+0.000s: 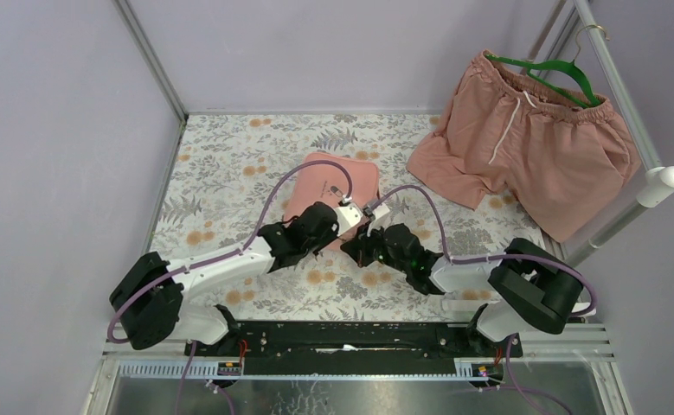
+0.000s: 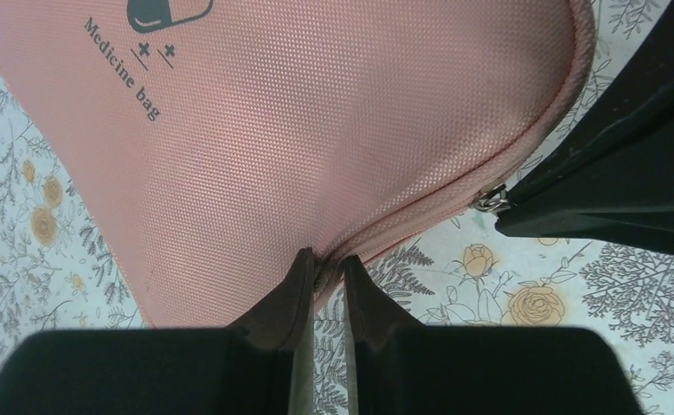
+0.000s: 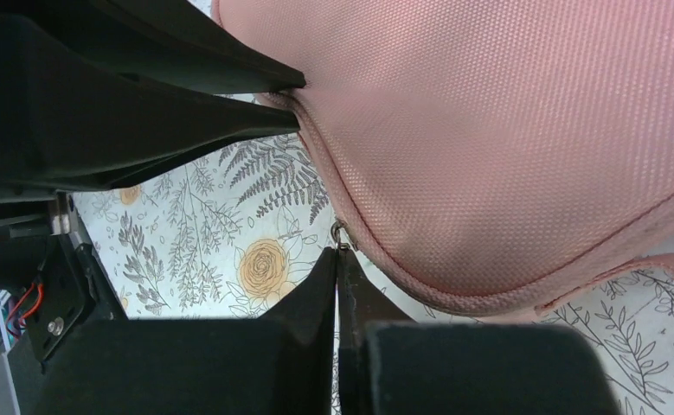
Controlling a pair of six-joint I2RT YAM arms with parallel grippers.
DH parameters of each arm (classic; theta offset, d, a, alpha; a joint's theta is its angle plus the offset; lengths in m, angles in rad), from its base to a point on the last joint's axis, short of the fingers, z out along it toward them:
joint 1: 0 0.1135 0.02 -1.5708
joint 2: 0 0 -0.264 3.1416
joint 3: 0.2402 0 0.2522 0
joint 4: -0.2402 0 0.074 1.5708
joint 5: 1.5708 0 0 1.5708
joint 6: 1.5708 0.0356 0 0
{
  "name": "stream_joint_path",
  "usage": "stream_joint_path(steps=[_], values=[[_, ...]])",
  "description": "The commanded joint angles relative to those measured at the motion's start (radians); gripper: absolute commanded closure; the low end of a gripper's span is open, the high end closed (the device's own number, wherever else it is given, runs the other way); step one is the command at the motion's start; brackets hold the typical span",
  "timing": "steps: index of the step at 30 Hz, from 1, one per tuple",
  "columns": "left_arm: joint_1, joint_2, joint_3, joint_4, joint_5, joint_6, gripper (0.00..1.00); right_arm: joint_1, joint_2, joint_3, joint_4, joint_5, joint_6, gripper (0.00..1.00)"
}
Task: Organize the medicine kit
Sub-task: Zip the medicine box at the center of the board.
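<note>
The medicine kit (image 1: 337,177) lay flat near the centre of the top view on the floral table cover (image 1: 229,173), well apart from the pink shorts (image 1: 532,138) on their green hanger (image 1: 567,73) at the upper right. At the bottom centre of the left wrist view, the left gripper (image 2: 327,259) was nearly closed, pinching the kit's seamed lower edge. Just to its right in the top view, the right gripper (image 3: 337,252) was clamped fully together on the small metal zipper pull (image 3: 340,233) at the kit's rim.
</note>
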Motion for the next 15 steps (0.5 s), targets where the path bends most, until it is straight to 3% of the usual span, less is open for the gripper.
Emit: stream_joint_path(steps=[1, 4, 10, 15], values=[[0.004, -0.058, 0.016, 0.086, 0.086, -0.097, 0.74, 0.036, -0.016, -0.002, 0.106, 0.049, 0.074, 1.0], [0.005, -0.156, -0.003, 0.084, 0.111, -0.143, 0.45, 0.036, -0.042, -0.009, 0.035, 0.085, 0.041, 1.0], [0.029, -0.42, -0.093, 0.161, 0.109, -0.308, 0.2, 0.035, -0.096, -0.031, -0.069, 0.119, -0.026, 1.0], [0.185, -0.488, -0.113, 0.191, 0.061, -0.476, 0.09, 0.035, -0.163, -0.069, -0.142, 0.161, -0.038, 1.0]])
